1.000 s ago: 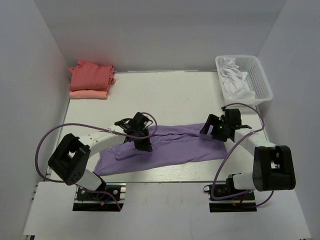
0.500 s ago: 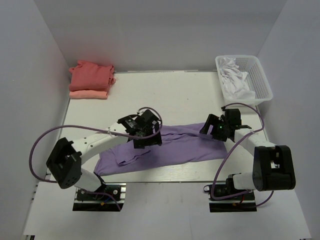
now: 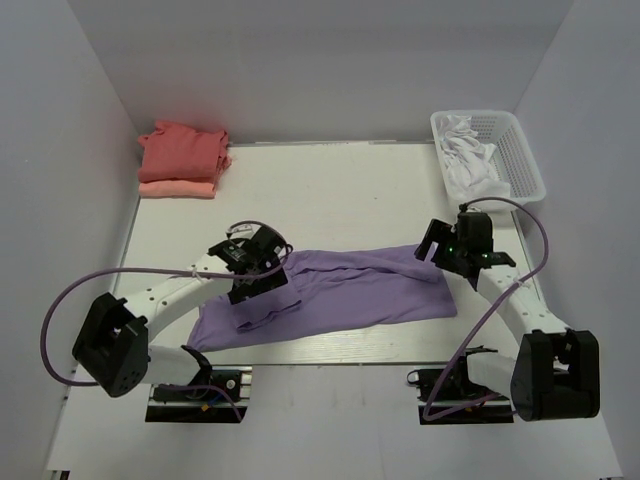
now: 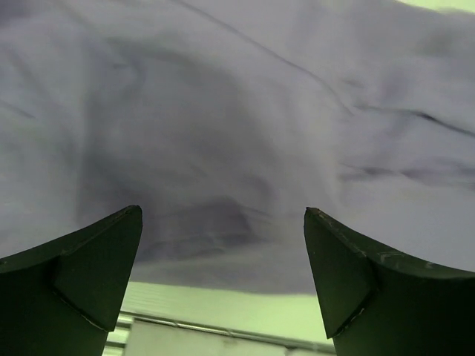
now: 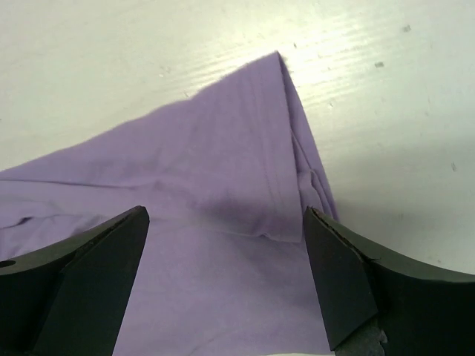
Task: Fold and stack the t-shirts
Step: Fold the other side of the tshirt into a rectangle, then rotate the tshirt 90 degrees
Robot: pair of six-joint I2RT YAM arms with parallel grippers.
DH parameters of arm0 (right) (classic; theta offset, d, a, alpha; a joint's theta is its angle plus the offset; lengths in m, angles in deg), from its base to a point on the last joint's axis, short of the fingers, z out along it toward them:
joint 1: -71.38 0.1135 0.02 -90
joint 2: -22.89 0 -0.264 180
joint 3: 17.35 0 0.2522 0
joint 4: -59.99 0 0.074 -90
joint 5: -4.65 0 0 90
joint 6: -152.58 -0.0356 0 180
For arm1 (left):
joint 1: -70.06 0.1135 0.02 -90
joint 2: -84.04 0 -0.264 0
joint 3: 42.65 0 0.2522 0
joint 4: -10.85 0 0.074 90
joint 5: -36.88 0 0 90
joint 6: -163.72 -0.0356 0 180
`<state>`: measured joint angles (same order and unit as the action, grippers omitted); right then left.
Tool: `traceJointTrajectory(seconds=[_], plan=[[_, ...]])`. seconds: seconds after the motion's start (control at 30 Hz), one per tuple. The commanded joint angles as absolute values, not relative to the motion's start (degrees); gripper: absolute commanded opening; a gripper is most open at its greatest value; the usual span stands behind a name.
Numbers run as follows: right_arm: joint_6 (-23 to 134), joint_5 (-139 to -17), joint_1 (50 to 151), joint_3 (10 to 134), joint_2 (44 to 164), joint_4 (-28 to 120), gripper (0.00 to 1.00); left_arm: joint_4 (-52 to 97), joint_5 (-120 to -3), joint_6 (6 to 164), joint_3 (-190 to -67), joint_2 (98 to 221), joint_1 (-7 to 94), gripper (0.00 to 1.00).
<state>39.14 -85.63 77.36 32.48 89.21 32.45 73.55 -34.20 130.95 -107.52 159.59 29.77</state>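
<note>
Garment position, overhead view: the lavender t-shirt [image 3: 350,295] lies as a long, rumpled band across the near part of the bench [image 3: 330,190], not yet squared into a fold. The coral-red t-shirt [image 3: 183,150] sits folded on the salmon-pink t-shirt [image 3: 178,188] in the far left corner, well apart from it. A basket [image 3: 525,165] of white cloth [image 3: 470,165] stands at the far right. The left end effector [image 3: 268,288] hovers over the band's left part and the right end effector [image 3: 433,245] over its right end. The band lies close to the bench's near edge, so a careless drag could pull the cloth over it.

Left wrist view: the fingers [image 4: 89,274] are spread wide with nothing between them, and lavender cloth fills the field just beyond. Creases run across it. Closing here would likely pinch a loose ridge, not an edge, and bunch the fold.

Right wrist view: the jaws are likewise spread and empty, above a pointed corner of the shirt. Its hem is doubled over on the right side. A grasp could take one layer only, or miss the corner, leaving the fold skewed. Low travel risks snagging that flap.
</note>
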Motion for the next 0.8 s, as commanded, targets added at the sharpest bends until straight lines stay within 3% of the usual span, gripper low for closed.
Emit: traceJointTrajectory(seconds=[0.0,0.17,0.23,0.43,0.6,0.77], plan=[[41.04,-83.53,78.23,36.13,89.24,31.9,0.9,72.17,-30.19,133.05,-105.19,156.56,33.41,1.0],[41.31,-77.89,80.0,38.5,96.52,33.92,0.9,62.5,-31.67,129.62,-100.26,153.82,38.5,1.0],[41.22,-77.45,80.87,39.56,100.2,34.54,0.9,58.64,-35.09,127.16,-99.74,158.02,40.79,1.0],[38.76,-74.81,80.96,39.74,107.42,38.14,0.9,57.39,-39.84,125.83,-102.11,171.38,45.71,1.0],[35.43,-76.04,78.78,42.37,117.08,36.13,0.9,58.18,-39.85,124.6,-97.64,170.01,50.55,1.0],[32.52,-78.31,77.28,39.56,117.64,37.71,0.9,56.78,-39.85,121.45,-98.15,170.08,54.16,1.0]])
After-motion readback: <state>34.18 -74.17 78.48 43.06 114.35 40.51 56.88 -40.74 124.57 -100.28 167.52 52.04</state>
